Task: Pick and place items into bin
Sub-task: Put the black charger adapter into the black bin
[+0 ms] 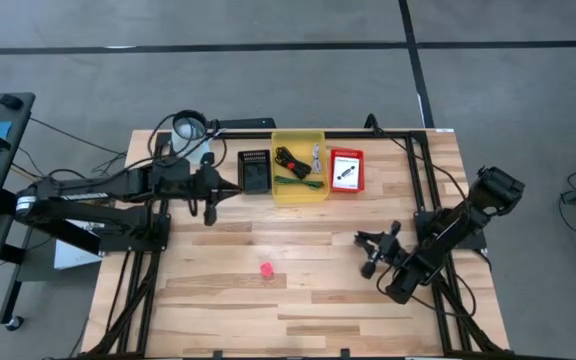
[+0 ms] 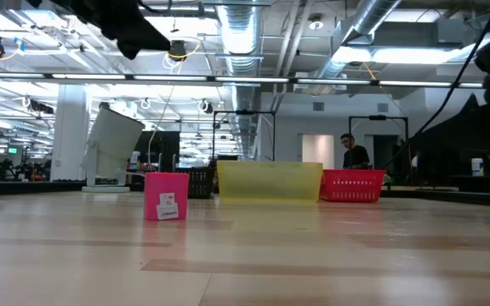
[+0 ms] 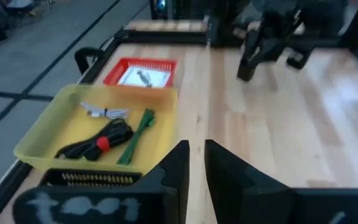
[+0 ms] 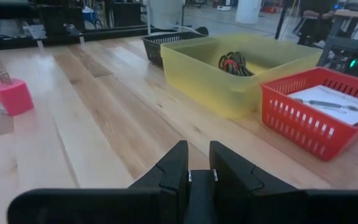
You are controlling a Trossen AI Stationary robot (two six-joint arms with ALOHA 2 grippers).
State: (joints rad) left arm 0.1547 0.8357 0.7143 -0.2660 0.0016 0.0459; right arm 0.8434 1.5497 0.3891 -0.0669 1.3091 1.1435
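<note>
A small pink cube (image 1: 266, 269) rests on its base on the wooden table, also in the low view (image 2: 167, 196) and the right wrist view (image 4: 12, 95). The yellow bin (image 1: 298, 188) stands at the far middle and holds a black coiled cable (image 3: 98, 143), green sticks (image 3: 138, 134) and a silver-grey cable (image 3: 104, 112). My left gripper (image 1: 234, 187) hovers shut and holds nothing, just left of the bin, its fingers (image 3: 180, 168) pointing past the bin's near side. My right gripper (image 1: 368, 252) waits low at the right, shut and holding nothing (image 4: 199, 152).
A red basket (image 1: 346, 172) with a white card stands right of the bin, and a black basket (image 1: 256, 173) stands left of it. Black frame rails run along the table's sides and far edge. Bare wood lies around the pink cube. A person stands far off in the room (image 2: 353, 151).
</note>
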